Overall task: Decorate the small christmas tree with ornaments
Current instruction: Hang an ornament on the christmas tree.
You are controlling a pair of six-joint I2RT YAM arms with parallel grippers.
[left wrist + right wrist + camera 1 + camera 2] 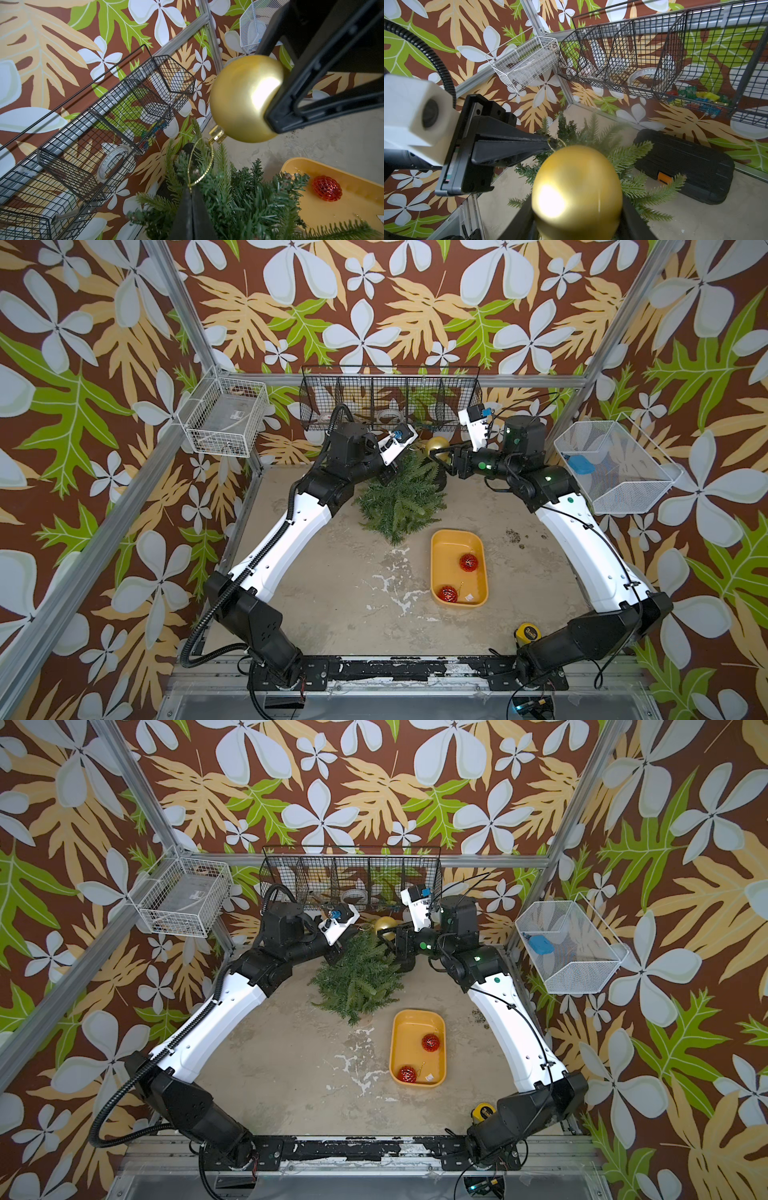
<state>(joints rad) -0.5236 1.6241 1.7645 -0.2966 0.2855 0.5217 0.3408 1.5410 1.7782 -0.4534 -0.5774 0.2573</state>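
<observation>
The small christmas tree (401, 497) stands at the back middle of the table, dark green and bushy. Just above its far side hangs the smooth gold ornament (437, 445). My right gripper (577, 204) holds the ball's sides. My left gripper (191, 190) is shut, pinching the ornament's thin gold loop (200, 166), which hangs from the cap (217, 134) among the top needles. From the right wrist the left fingertips (551, 143) show at the loop, just past the ball (577, 191). Two glittery red ornaments (468, 562) (449, 593) lie in the yellow tray (451, 541).
A black case (685, 166) lies behind the tree by the back wall. A yellow tape measure (525, 632) sits near the right arm's base. A black wire basket (390, 398) hangs on the back wall, with white wire baskets at the left (224, 418) and right (615, 472).
</observation>
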